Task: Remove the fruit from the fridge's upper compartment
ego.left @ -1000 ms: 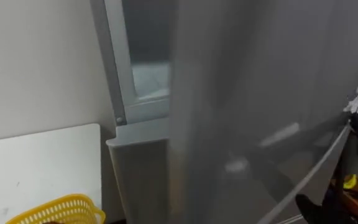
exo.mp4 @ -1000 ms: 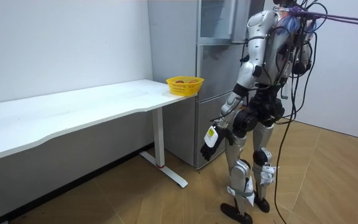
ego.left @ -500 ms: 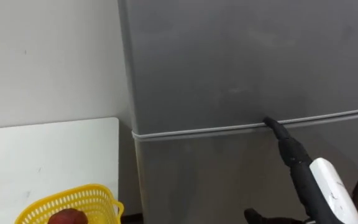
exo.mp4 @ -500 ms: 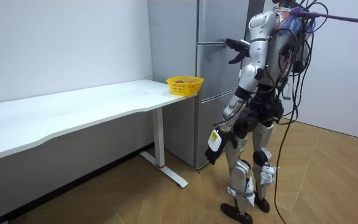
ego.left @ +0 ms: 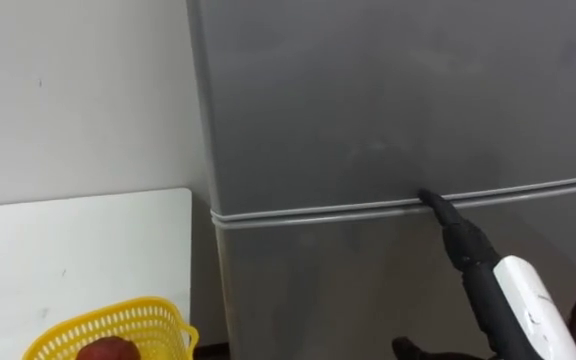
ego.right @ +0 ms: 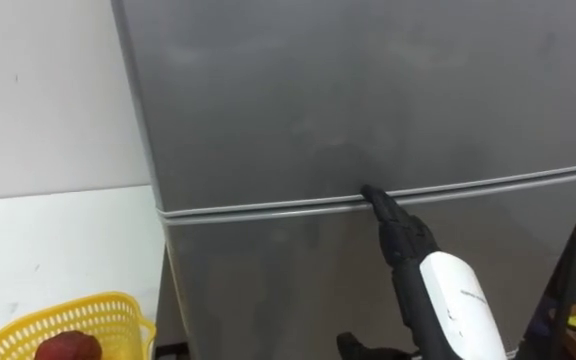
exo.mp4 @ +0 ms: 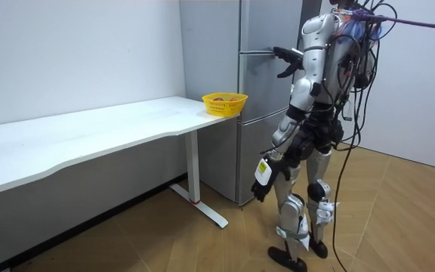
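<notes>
1. The fridge (ego.left: 368, 100) is grey and stands closed. Its upper door (ego.left: 398, 90) sits flush above the lower door (ego.left: 318, 290), with a pale seam (ego.left: 308, 212) running across between them.
2. The right hand (ego.left: 463, 245) reaches up from the lower right. Its fingers are stretched out straight, and one dark fingertip touches the seam near the middle of the fridge front. It curls round nothing.
3. The left hand (exo.mp4: 261, 180) hangs low beside the robot's thigh, well away from the fridge. It is too small there to tell how it is held.
4. A yellow basket (ego.left: 138, 325) stands just left of the fridge, on the near corner of the white desk (ego.left: 58, 250). A red fruit (ego.left: 108, 350) lies inside it, though I cannot tell what kind.
5. The desk's end sits just beside the fridge's side, and a plain pale wall (ego.left: 68, 90) is behind the desk.
6. In the room view the robot stands upright on a wooden floor (exo.mp4: 399, 219), facing the fridge front. The long desk stretches away to the room view's left.
</notes>
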`<state>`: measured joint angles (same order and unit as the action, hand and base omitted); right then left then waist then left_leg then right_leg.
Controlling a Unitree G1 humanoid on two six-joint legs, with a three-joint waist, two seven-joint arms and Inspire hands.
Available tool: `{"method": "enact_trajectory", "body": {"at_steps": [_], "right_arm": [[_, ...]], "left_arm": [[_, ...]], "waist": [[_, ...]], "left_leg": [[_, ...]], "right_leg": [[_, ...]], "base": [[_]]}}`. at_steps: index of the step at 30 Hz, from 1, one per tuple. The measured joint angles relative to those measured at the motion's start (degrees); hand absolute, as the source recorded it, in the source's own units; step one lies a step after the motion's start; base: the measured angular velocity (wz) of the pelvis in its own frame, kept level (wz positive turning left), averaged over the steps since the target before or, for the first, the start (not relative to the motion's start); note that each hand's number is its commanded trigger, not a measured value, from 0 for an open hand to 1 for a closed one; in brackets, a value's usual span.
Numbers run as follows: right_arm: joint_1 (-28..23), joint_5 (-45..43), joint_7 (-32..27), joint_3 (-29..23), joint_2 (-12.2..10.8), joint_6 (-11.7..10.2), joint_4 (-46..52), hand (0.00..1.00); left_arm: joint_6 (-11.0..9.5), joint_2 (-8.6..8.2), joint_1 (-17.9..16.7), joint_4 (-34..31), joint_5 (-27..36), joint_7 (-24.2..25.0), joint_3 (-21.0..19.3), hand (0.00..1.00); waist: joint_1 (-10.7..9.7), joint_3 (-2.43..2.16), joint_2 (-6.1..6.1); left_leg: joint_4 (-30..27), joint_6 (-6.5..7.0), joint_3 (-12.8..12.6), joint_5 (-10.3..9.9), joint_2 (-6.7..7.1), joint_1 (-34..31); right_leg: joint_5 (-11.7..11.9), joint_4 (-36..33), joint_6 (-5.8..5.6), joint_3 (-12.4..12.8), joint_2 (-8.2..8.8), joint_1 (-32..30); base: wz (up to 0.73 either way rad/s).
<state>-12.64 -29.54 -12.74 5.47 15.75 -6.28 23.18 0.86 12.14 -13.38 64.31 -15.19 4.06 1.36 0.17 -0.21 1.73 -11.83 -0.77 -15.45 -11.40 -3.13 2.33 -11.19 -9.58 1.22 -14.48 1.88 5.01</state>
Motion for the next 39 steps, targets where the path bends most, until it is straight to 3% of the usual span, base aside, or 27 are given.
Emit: {"method": "enact_trajectory", "body": {"at_steps": [5,11,21,30,37,39], "right_arm": [[0.0,-0.3,-2.4,-1.2,-0.8,-0.2,-0.1,0.00],[0.0,-0.4,-9.3,-6.1,-1.5,-3.1,-1.2,0.00],[0.0,-0.3,-17.0,-11.8,-2.0,-4.1,-6.6,0.00],[-1.2,-0.2,-21.6,-12.5,-2.3,-4.1,-12.9,0.00],[-3.3,0.1,-22.7,-12.1,-2.4,-4.4,-19.0,0.00],[-3.4,0.0,-22.7,-12.0,-2.8,-3.8,-25.7,0.00]], "left_arm": [[0.1,-0.13,-0.2,2.0,0.0,-0.4,-0.1,0.00],[0.1,-0.53,-2.0,2.2,-0.1,0.2,-2.1,0.00],[0.1,-1.31,-2.4,2.1,0.0,0.2,-3.6,0.00],[1.0,-1.41,-2.9,0.9,0.0,-0.1,-3.5,0.00],[1.3,-1.38,-2.5,-2.2,-0.1,-1.2,-3.5,0.00],[1.7,-1.59,-2.1,-2.1,-0.6,-1.4,-3.6,0.00]], "waist": [[0.2,0.00,0.02],[0.1,0.07,-0.29],[0.0,-0.17,-0.35],[-1.2,-0.40,0.44],[-1.2,-0.29,-0.36],[-1.3,-0.13,-0.75]], "left_leg": [[-0.1,0.00,0.0,0.0,0.02,0.3],[0.1,0.00,0.1,0.0,0.08,0.6],[0.8,-0.04,0.1,0.0,0.30,1.4],[1.0,-0.02,0.1,0.0,0.74,1.2],[1.1,-0.02,0.1,0.0,0.71,2.0],[1.2,-0.03,0.2,0.0,0.69,2.5]], "right_leg": [[0.0,0.0,-0.01,-0.1,0.07,-0.1],[0.0,0.2,-0.03,-0.3,0.03,0.4],[-0.1,1.0,-0.17,-0.7,0.07,1.7],[-0.2,1.8,-0.54,-1.5,0.30,1.7],[-0.2,1.5,-0.56,-1.4,0.13,2.3],[-0.2,1.6,-0.57,-1.4,0.35,3.1]], "base": [[0.02],[0.01],[0.01],[0.05],[0.00],[0.00]]}}
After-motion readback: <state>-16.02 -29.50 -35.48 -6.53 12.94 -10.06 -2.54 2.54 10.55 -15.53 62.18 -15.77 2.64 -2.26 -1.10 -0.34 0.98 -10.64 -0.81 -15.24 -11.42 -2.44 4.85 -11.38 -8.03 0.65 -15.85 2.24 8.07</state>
